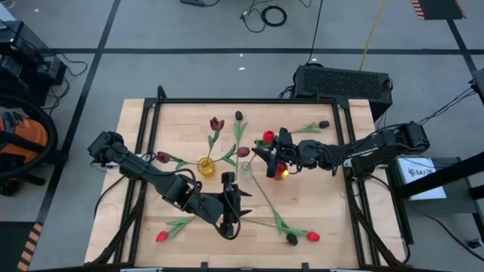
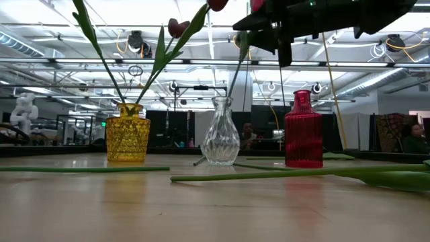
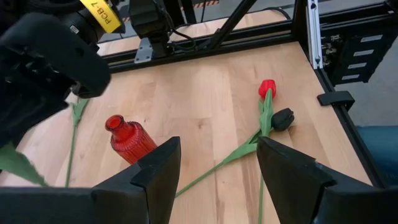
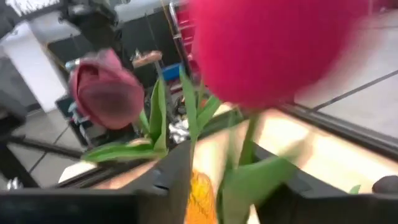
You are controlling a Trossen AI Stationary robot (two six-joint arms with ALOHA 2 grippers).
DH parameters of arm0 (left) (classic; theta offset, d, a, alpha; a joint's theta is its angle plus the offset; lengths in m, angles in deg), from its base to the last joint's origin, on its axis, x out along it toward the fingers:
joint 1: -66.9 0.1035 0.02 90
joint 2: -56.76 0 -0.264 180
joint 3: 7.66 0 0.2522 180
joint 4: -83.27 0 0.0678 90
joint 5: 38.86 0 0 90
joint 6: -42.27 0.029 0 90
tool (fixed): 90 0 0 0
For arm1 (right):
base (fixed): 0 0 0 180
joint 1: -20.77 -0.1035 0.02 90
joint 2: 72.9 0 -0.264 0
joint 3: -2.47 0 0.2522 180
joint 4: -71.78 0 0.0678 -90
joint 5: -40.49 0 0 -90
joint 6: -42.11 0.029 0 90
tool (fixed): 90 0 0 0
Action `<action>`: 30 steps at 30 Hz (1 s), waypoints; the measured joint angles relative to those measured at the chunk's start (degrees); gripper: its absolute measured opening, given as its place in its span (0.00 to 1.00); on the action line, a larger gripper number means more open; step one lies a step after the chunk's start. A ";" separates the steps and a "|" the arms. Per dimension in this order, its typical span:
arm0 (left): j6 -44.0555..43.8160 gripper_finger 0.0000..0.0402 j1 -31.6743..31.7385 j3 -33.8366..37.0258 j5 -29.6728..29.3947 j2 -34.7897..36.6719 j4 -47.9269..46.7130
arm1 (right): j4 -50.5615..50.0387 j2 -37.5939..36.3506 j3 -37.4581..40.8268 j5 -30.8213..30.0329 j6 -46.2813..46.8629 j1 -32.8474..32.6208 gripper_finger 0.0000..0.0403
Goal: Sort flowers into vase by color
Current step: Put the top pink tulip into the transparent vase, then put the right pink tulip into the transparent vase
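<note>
Flowers: a red tulip (image 1: 268, 137) stands, stem down, in the clear vase (image 1: 282, 171), between the right gripper (image 1: 274, 151) fingers. Whether they clamp it I cannot tell. The left gripper (image 1: 229, 198), open, waits near the table's front edge.

arms: matte black, jointed | left tool (image 3: 214, 177): two broad black fingers | marking: yellow label, black lettering

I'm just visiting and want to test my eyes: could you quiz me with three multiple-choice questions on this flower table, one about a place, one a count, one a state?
1. Where is the right claw?
A. above the clear vase
B. off the table
C. over the yellow vase

2. How many vases stand there?
A. two
B. three
C. five

3. The left claw is:
A. gripping a vase
B. holding a tulip
C. open and empty

Answers: A, the high view shows it over the clear vase; B, yellow, clear, red; C, its fingers stand apart, nothing between.
</note>
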 joint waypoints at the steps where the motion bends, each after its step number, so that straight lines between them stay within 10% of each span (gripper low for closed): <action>1: 0.02 0.54 0.00 0.00 0.29 0.00 0.00 | -0.71 -0.24 0.00 0.77 0.10 -0.01 0.40; 12: -0.01 0.54 -0.40 0.00 0.49 0.00 -2.21 | -12.07 -5.95 -0.07 3.53 0.58 0.06 0.71; 30: 0.02 0.54 -0.61 0.00 0.51 0.00 -2.71 | -22.59 -19.49 -0.07 4.67 -2.19 -4.40 0.74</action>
